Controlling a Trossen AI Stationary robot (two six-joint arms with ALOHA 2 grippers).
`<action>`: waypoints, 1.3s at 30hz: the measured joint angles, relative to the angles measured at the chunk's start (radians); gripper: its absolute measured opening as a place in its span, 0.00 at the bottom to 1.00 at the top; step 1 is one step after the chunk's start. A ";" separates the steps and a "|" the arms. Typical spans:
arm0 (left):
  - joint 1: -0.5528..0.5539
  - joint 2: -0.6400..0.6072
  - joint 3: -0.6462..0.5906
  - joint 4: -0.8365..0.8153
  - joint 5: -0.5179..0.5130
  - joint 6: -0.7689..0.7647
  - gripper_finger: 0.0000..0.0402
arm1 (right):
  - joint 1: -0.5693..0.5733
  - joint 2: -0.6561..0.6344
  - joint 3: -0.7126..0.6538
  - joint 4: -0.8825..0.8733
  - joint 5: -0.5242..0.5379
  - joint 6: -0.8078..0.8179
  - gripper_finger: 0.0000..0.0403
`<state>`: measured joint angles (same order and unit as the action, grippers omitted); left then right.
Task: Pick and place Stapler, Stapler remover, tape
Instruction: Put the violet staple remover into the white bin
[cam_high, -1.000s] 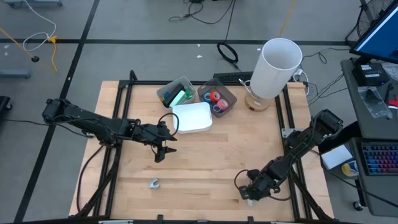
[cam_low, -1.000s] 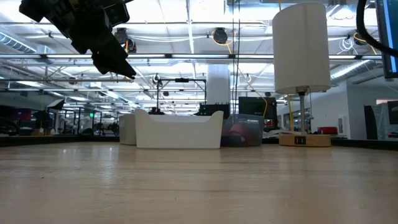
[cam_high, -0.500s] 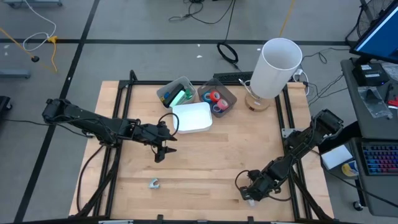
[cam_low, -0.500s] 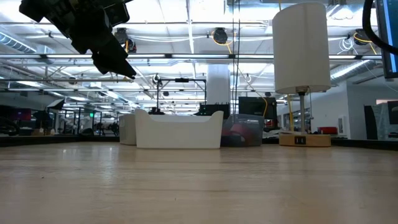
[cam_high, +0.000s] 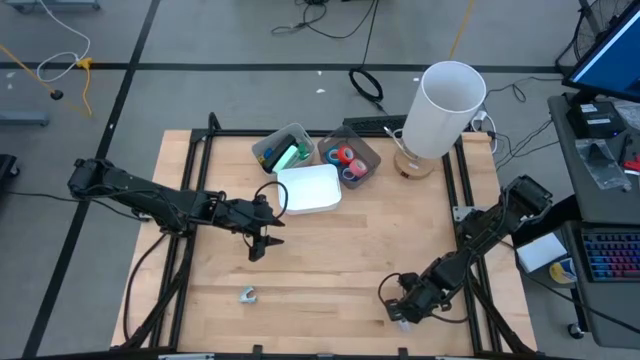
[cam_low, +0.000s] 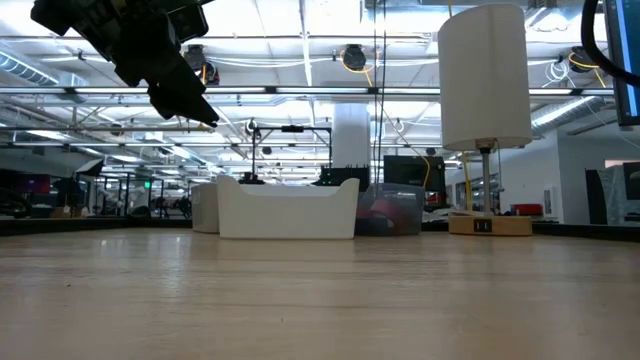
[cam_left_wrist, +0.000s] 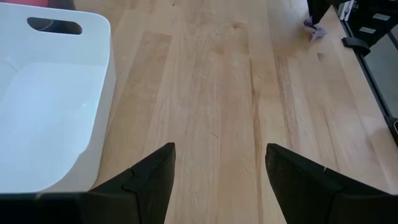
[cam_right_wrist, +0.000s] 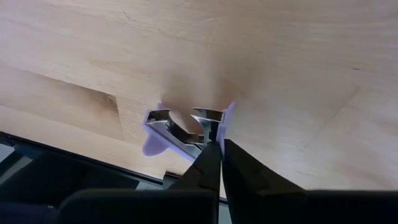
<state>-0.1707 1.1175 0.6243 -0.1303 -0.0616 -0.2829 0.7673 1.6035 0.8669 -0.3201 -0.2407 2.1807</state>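
A lavender stapler remover (cam_right_wrist: 185, 126) with metal jaws lies near the table's front right corner, and my right gripper (cam_high: 400, 314) (cam_right_wrist: 216, 147) is shut on it. A second remover (cam_high: 247, 294) lies on the bare wood at the front left. Red and blue tape rolls (cam_high: 346, 160) sit in a clear bin. Green and blue items (cam_high: 286, 156) fill the clear bin beside it; whether a stapler is among them I cannot tell. My left gripper (cam_high: 262, 243) (cam_left_wrist: 217, 149) hangs open above the table, just in front of the white tray (cam_high: 310, 188). My right gripper pinches the remover's right-hand arm (cam_right_wrist: 208, 129) between its two fingertips (cam_right_wrist: 209, 155). The fingers slant steeply down onto it from above. The remover rests on the wood, metal jaws facing away from the fingers.
A white lamp (cam_high: 447, 105) on a wooden foot stands at the back right. The white tray shows with one handle hole (cam_left_wrist: 55, 26). The table's front edge (cam_right_wrist: 74, 158) runs close behind the right gripper. Bare wood (cam_high: 340, 250) lies between the two arms.
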 joint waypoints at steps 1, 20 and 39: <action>0.000 0.000 0.000 0.000 0.000 0.000 0.62 | 0.000 0.000 0.000 0.003 0.012 0.000 0.00; -0.004 0.000 0.000 -0.010 0.012 -0.025 0.62 | -0.211 -0.184 0.000 0.149 0.531 -0.347 0.00; -0.004 -0.235 0.000 -0.276 -0.160 -0.174 0.62 | -0.754 -0.168 0.066 0.672 0.560 -1.396 0.00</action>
<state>-0.1745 0.8829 0.6243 -0.4061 -0.2212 -0.4568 0.0129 1.4353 0.9325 0.3521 0.3191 0.7846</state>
